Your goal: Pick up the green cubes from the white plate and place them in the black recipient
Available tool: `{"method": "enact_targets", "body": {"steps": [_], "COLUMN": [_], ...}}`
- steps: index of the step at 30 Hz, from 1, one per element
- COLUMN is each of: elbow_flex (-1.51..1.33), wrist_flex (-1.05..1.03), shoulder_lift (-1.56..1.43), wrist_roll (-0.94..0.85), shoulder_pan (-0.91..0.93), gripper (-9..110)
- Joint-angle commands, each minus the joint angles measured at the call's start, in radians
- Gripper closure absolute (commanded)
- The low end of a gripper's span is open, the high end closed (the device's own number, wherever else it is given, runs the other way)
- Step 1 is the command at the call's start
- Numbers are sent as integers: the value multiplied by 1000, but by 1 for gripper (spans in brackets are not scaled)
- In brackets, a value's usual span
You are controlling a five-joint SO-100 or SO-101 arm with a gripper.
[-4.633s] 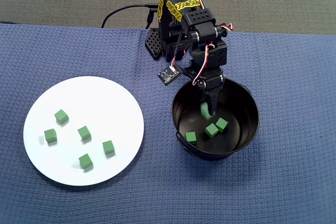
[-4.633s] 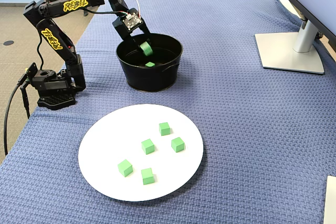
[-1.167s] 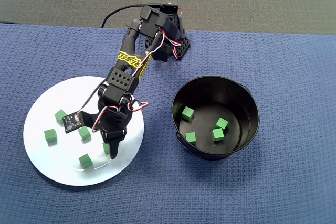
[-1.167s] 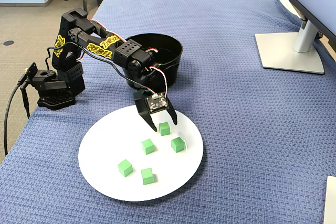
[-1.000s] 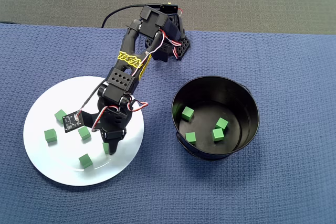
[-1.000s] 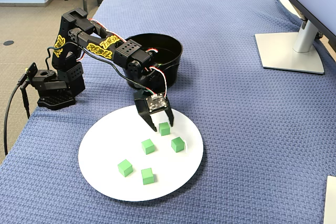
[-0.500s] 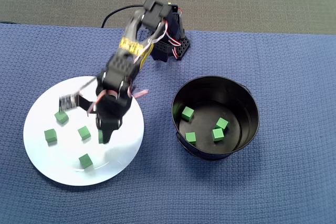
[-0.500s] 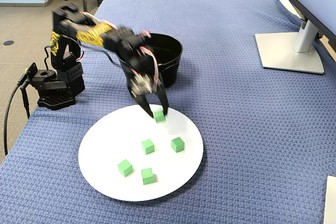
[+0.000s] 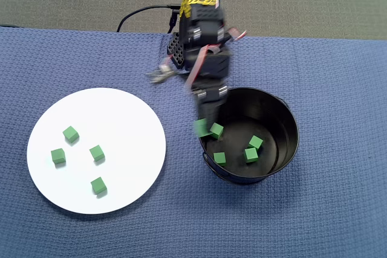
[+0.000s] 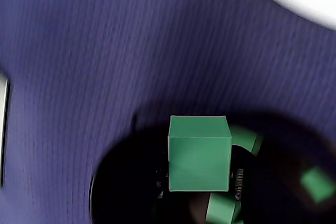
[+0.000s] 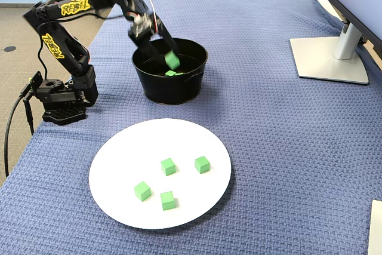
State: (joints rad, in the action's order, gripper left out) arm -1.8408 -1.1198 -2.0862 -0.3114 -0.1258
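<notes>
Overhead view: gripper [image 9: 204, 126] clamped on 1 green cube [image 9: 201, 128] above the black pot's [image 9: 284, 113] left rim; 4 cubes lie on the white plate [image 9: 130, 110]. Wrist view: held cube [image 10: 199, 153] sits square, no long axis. Fixed view: cube [image 11: 172, 60] hangs tilted over the pot.

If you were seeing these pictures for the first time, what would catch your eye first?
The bright green cube held in the gripper over the black pot stands out, filling the middle of the wrist view. Next comes the white plate at the left of the overhead view, with four green cubes scattered on it. Four more cubes lie inside the pot.
</notes>
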Motion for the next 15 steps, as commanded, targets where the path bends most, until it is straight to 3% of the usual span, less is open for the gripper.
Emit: {"method": "enact_targets", "body": {"steps": [1, 6, 9, 15], "elbow_flex": [-23, -64, -74, -41], "wrist_flex": [-46, -29, -12, -6], "shoulder_lift": [-126, -104, -100, -106], "wrist_roll": [55, 72, 74, 23], "shoulder_pan": [-215, -342, -334, -215], "gripper": [102, 101, 75, 70]}}
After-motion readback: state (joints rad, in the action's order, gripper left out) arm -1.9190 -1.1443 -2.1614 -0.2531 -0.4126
